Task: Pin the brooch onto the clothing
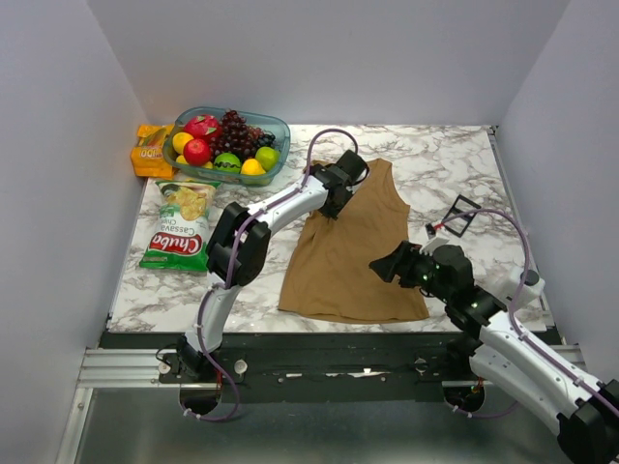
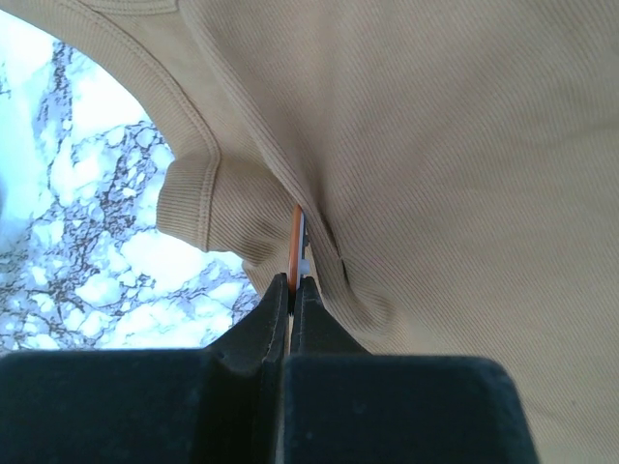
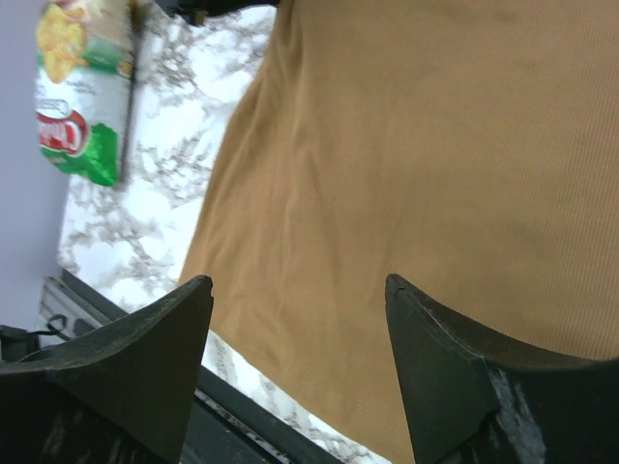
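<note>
The tan-brown tank top (image 1: 353,251) lies flat on the marble table, neck toward the back. My left gripper (image 1: 334,205) is at its upper left, by the left armhole. In the left wrist view the left gripper (image 2: 291,280) is shut on a thin orange and pale piece seen edge-on, the brooch (image 2: 296,242), pressed into a fold of the top (image 2: 435,145) beside the armhole hem. My right gripper (image 1: 382,263) hovers over the top's lower right part. In the right wrist view the right gripper (image 3: 300,285) is open and empty above the top (image 3: 435,145) near its bottom hem.
A glass bowl of fruit (image 1: 227,145) and an orange packet (image 1: 150,150) stand at the back left. A green-and-white chips bag (image 1: 181,227) lies left of the top, also in the right wrist view (image 3: 82,87). A small black square frame (image 1: 462,213) lies right of the top.
</note>
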You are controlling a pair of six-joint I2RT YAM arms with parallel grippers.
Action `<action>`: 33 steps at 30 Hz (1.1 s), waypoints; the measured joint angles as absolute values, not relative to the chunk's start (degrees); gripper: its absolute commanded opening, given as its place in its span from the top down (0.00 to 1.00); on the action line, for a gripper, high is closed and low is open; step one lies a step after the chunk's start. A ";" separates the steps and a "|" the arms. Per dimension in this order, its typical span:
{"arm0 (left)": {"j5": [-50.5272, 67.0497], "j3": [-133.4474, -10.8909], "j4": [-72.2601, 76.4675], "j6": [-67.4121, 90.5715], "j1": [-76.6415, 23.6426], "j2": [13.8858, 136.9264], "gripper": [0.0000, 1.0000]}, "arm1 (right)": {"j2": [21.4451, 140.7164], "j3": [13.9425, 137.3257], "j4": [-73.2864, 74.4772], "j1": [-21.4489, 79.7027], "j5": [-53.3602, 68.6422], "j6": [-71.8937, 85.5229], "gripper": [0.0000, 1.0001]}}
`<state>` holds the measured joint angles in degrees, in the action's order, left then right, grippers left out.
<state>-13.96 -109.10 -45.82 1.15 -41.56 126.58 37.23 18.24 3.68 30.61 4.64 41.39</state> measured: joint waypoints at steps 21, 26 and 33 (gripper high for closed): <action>1.21 -98.32 -36.93 3.40 -36.18 122.34 1.00 | 87.22 41.63 -13.43 30.28 7.42 34.85 0.23; 4.49 -98.17 -35.62 4.38 -35.64 122.26 1.00 | 95.00 47.92 -15.18 30.28 8.23 33.47 0.28; 6.90 -98.19 -34.94 5.28 -34.74 122.26 1.00 | 101.82 52.84 -15.29 30.28 8.27 31.99 0.38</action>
<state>6.90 -98.19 -34.94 5.28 -34.74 122.26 101.82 52.84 -15.29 30.28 8.27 31.99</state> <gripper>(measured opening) 0.017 0.671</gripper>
